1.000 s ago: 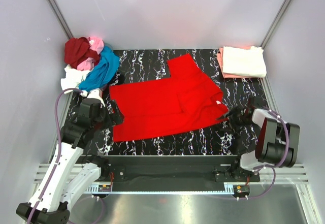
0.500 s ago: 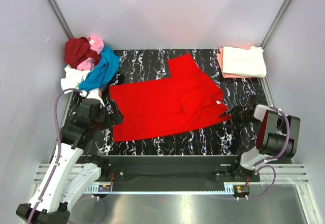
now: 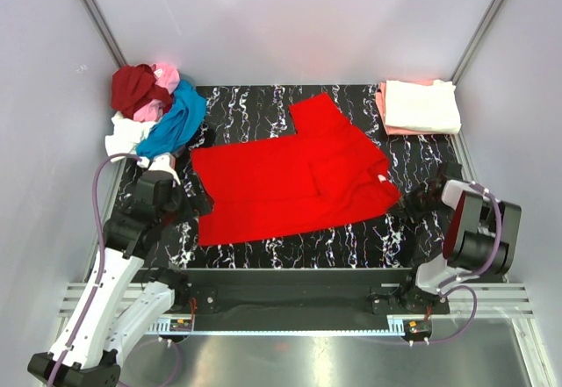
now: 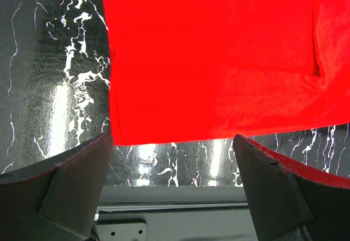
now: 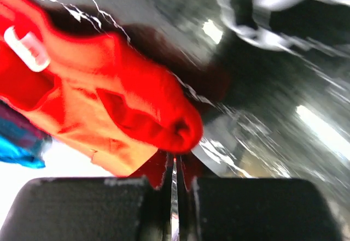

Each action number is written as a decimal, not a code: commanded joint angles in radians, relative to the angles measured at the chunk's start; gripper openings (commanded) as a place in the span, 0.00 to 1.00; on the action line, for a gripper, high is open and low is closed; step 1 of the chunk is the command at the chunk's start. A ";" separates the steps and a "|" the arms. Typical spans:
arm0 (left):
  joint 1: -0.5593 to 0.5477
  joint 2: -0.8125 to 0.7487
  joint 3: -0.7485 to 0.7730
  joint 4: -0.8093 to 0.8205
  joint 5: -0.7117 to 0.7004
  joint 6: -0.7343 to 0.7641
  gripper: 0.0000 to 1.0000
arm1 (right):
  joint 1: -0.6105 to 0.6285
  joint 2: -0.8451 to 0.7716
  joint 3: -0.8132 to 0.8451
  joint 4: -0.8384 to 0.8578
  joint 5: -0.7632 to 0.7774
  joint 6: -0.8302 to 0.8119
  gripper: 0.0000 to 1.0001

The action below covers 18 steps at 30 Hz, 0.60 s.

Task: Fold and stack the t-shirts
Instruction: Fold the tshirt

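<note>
A bright red t-shirt (image 3: 281, 181) lies spread on the black marbled table (image 3: 351, 242), with one sleeve folded over its right half. My right gripper (image 3: 411, 201) sits at the shirt's right corner. In the right wrist view the right gripper (image 5: 175, 164) is shut, pinching a bunched fold of the red t-shirt (image 5: 136, 104). My left gripper (image 3: 200, 203) rests at the shirt's near left corner. In the left wrist view the left gripper (image 4: 174, 164) is open, and the hem of the red t-shirt (image 4: 219, 60) lies just beyond its fingertips.
At the back left is a heap of loose shirts: dark red (image 3: 136, 87), pink (image 3: 165, 75), blue (image 3: 176, 122) and white (image 3: 127, 132). A folded cream shirt (image 3: 421, 104) lies on a salmon one (image 3: 384, 111) at the back right. Grey walls close in both sides.
My right gripper has shut on the shirt's right corner and drawn back to the right, pulling the shirt slightly that way. The left arm has stayed still.
</note>
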 commanded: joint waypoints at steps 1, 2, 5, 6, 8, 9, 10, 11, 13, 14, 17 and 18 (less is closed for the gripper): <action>0.005 -0.013 0.005 0.037 -0.023 0.000 0.99 | -0.041 -0.137 -0.011 -0.100 0.105 -0.036 0.00; 0.005 -0.013 0.005 0.038 -0.023 -0.002 0.99 | -0.041 -0.212 -0.030 -0.144 0.119 -0.026 0.00; 0.004 -0.015 0.005 0.037 -0.025 -0.002 0.99 | -0.042 -0.362 -0.070 -0.224 0.162 0.009 0.00; 0.004 -0.015 0.005 0.038 -0.025 0.000 0.99 | -0.042 -0.393 -0.080 -0.238 0.165 0.017 0.00; 0.005 -0.013 0.004 0.038 -0.023 -0.002 0.99 | -0.042 -0.464 -0.097 -0.272 0.186 0.028 0.00; 0.004 -0.013 0.003 0.037 -0.028 -0.005 0.99 | -0.042 -0.479 -0.101 -0.283 0.192 0.029 0.00; 0.004 -0.013 0.002 0.037 -0.032 -0.007 0.99 | -0.042 -0.492 -0.109 -0.288 0.189 0.026 0.14; 0.004 -0.006 0.003 0.034 -0.029 -0.011 0.99 | -0.042 -0.510 -0.122 -0.288 0.192 0.025 0.27; -0.007 0.014 0.011 0.012 -0.052 -0.037 0.99 | -0.042 -0.524 -0.124 -0.281 0.200 0.017 0.65; -0.021 0.021 0.014 -0.003 -0.077 -0.057 0.99 | -0.042 -0.527 -0.120 -0.283 0.203 0.020 0.72; -0.024 0.053 -0.004 -0.005 -0.065 -0.106 0.99 | -0.042 -0.553 -0.078 -0.284 0.200 0.010 0.79; -0.033 0.060 -0.016 0.011 -0.056 -0.115 0.99 | -0.042 -0.565 -0.067 -0.283 0.196 0.003 0.79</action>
